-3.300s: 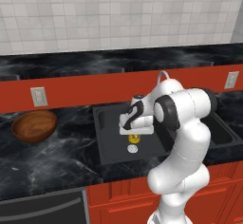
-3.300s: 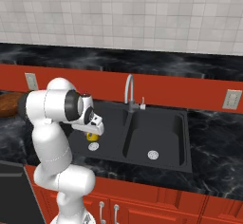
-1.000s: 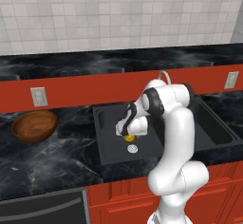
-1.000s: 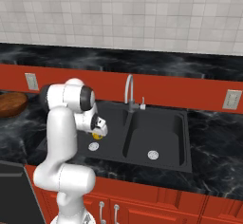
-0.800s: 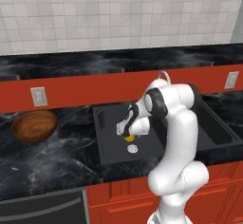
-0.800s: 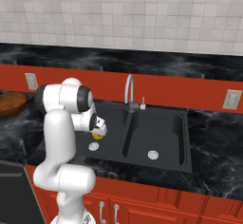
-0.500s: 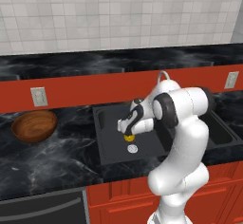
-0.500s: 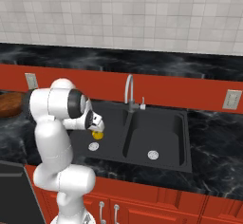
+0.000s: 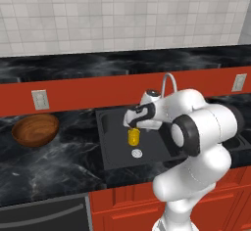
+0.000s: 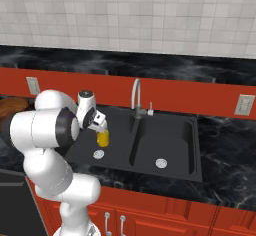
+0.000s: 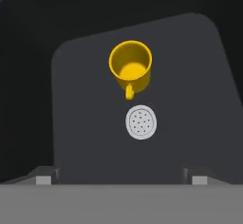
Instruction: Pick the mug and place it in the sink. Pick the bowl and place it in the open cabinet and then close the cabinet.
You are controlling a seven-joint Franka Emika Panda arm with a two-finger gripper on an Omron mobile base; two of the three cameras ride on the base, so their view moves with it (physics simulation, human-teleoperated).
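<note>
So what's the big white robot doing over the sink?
The robot's pincer is open above the yellow mug, which stands upright on the bottom of the black sink, next to the round silver drain. Nothing is in the pincer, so the mug looks put down. The brown wooden bowl sits on the dark counter to the left of the sink, not yet picked up.

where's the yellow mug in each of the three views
Left base view: the mug stands upright in the sink, near picture centre, just below the gripper.
Right base view: left of centre, in the sink's left basin, mug.
Hand view: upper centre, seen from above, mug.
Shared landmark: the round silver drain lies right beside the mug.
</note>
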